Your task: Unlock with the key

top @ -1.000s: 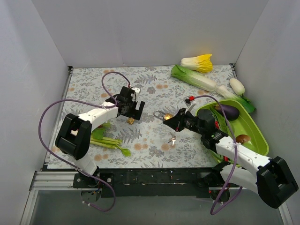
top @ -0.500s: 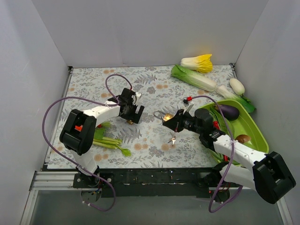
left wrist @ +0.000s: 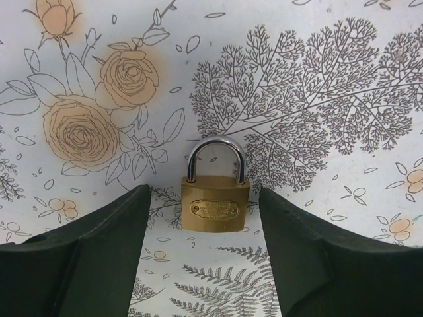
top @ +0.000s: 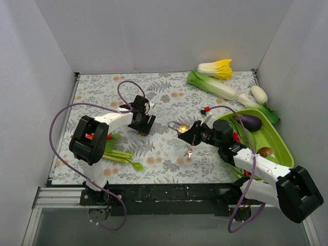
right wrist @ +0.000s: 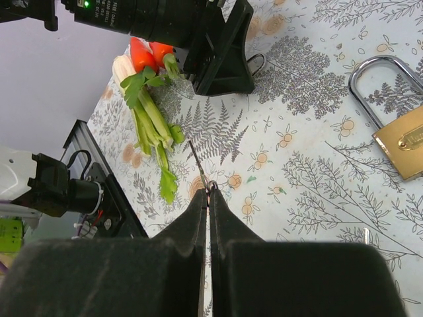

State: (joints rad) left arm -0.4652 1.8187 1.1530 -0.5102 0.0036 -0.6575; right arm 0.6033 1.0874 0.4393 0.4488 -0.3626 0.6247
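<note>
My right gripper [top: 184,135] is shut on the thin silver key [right wrist: 199,162], held above the mat; its blade and ring stick out past the fingertips [right wrist: 210,201]. A silver bit of key [top: 189,152] shows below the gripper in the top view. The larger brass padlock [top: 180,128] with a silver shackle lies just beyond, at the right edge of the right wrist view [right wrist: 403,139]. My left gripper [top: 142,123] is open, low over the mat. The smaller brass padlock [left wrist: 215,201] lies flat between its fingers [left wrist: 106,257], untouched.
Celery and carrots [top: 119,152] lie near the left arm. A green tray [top: 279,137] at the right holds an eggplant [top: 250,121] and a mushroom [top: 265,151]. Bok choy [top: 210,86], napa cabbage [top: 216,68] and a white radish [top: 259,94] lie at the back right.
My left gripper has shifted slightly toward the front of the table and lower, so the small padlock now sits between its fingers. The right gripper with the key has barely moved.
</note>
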